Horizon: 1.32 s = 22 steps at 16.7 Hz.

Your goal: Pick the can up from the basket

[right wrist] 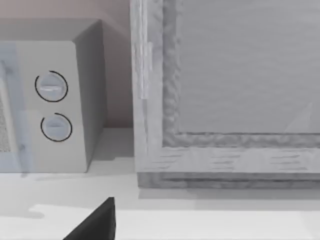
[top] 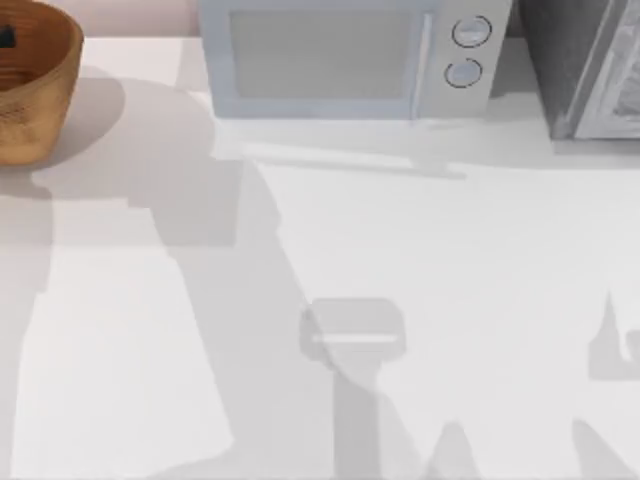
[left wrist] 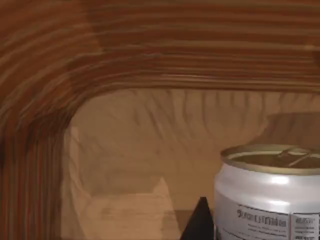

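Left gripper's dark fingertip (left wrist: 200, 222) is seen low in the left wrist view, just beside the can (left wrist: 267, 192) inside the basket (top: 35, 85), at upper left of the top view — finger state can't be told. Approach should be centred on the can w/ its wall avoided; right arm idle near the microwave (right wrist: 55, 107).

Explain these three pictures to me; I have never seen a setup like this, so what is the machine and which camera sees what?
This is a rendered simulation of two AgileX arms at a white table. The top view looks down at a slant: a basket sits at the far left, a microwave at the back, and a grey cabinet at the right. The left wrist view looks inside the basket, where the can stands upright; a dark tip of the left claw shows beside it. The right wrist view faces the microwave and cabinet, with a dark claw tip low down. Nothing is held yet.
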Each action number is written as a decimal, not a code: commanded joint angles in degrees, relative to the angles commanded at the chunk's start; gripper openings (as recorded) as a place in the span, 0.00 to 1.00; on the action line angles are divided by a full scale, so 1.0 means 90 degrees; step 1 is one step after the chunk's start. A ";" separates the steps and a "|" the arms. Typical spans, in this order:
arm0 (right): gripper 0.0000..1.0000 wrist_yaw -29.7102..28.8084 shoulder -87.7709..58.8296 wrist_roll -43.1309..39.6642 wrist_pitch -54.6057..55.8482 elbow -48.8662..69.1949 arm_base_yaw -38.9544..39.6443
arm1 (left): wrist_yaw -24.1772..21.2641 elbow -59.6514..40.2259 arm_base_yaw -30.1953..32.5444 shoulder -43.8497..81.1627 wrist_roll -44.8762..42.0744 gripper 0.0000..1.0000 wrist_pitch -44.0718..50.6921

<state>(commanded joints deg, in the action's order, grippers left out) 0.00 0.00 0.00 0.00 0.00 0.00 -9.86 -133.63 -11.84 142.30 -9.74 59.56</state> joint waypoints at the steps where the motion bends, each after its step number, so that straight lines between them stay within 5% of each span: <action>1: 1.00 0.0000 0.0000 0.0000 0.0000 0.0000 0.0000 | 0.0036 0.0449 0.0026 -0.0450 0.0043 0.00 -0.0180; 16: 1.00 0.0000 0.0000 0.0000 0.0000 0.0000 0.0000 | 0.0738 1.0754 0.0952 -1.1634 0.0718 0.00 -0.4648; 22: 1.00 0.0000 0.0000 0.0000 0.0000 0.0000 0.0000 | 0.1000 1.3958 0.1230 -1.4905 0.0983 0.00 -0.6121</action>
<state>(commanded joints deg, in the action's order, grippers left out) 0.00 0.00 0.00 0.00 0.00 0.00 -0.86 -8.01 -0.77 8.15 -0.89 4.47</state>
